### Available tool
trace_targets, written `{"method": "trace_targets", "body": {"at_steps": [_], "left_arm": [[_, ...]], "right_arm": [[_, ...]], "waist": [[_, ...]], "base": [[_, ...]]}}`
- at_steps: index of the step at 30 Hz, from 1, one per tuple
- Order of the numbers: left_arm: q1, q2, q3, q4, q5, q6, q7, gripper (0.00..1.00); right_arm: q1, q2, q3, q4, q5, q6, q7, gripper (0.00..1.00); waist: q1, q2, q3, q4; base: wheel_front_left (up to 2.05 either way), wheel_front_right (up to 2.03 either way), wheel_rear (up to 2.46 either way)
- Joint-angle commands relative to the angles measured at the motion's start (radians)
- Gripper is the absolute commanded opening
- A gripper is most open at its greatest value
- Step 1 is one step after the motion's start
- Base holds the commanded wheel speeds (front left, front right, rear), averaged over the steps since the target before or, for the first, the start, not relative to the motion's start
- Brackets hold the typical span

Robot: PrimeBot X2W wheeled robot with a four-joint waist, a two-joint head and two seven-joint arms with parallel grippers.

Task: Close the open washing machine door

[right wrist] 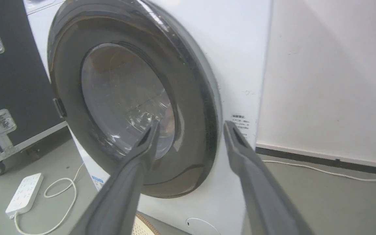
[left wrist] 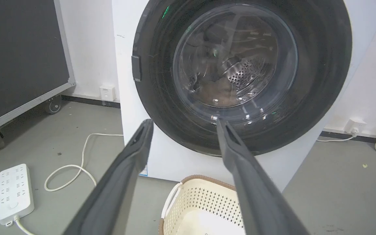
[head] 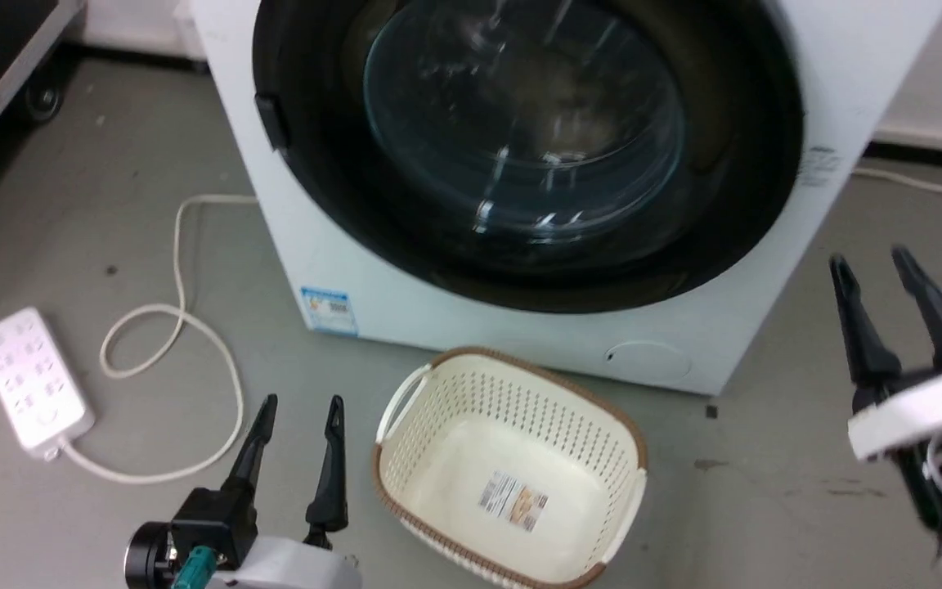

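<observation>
1. The door (head: 520, 123) sits flat in the round front of the machine (head: 405, 286). It looks shut or almost shut. Whether it has clicked cannot be told.
2. The left pincer (head: 302, 402) is spread and empty, low down beside the basket (head: 512, 360).
3. The right pincer (head: 870, 258) is spread and empty too, out past the machine's right side.
4. The door is ahead of both and higher up. Its catch (head: 271, 123) is on the left, so the left pincer looks better placed for a last push.

The left claw (head: 303, 403) sits at near left, fingers parted and pointing far. The right claw (head: 870, 258) sits at right, fingers likewise parted, leaning slightly left.
</observation>
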Motion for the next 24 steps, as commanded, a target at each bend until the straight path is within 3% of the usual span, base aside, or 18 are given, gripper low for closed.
{"method": "trace_targets", "body": {"at_steps": [1,5,9,17,24], "left_arm": [[0.016,0.001,0.003,0.005,0.009,-0.009,-0.004,1.0],[0.043,0.0,0.015,0.016,0.016,-0.024,-0.004,1.0],[0.059,0.001,0.019,0.027,0.033,-0.024,-0.004,1.0],[0.067,0.001,0.029,0.037,0.02,-0.032,-0.004,1.0],[0.066,0.001,0.03,0.045,0.021,-0.037,-0.004,1.0]], "right_arm": [[0.036,0.033,-0.037,-0.019,-0.015,-0.001,-0.004,1.0],[0.155,0.151,-0.148,-0.124,-0.134,-0.001,-0.004,1.0],[0.248,0.213,-0.174,-0.21,-0.244,-0.001,-0.004,1.0],[0.4,0.288,-0.228,-0.282,-0.357,-0.001,-0.004,1.0],[0.462,0.303,-0.217,-0.28,-0.398,-0.001,-0.004,1.0]], "waist": [[0.0002,0.0,-0.041,-0.034],[0.0002,0.0,-0.068,-0.053],[0.0002,0.0,-0.08,-0.063],[0.0002,0.0,-0.092,-0.059],[0.0002,0.0,-0.093,-0.062]], "base": [[0.0,0.0,0.0],[0.0,0.0,0.0],[0.0,0.0,0.0],[0.0,0.0,0.0],[0.0,0.0,0.0]]}}
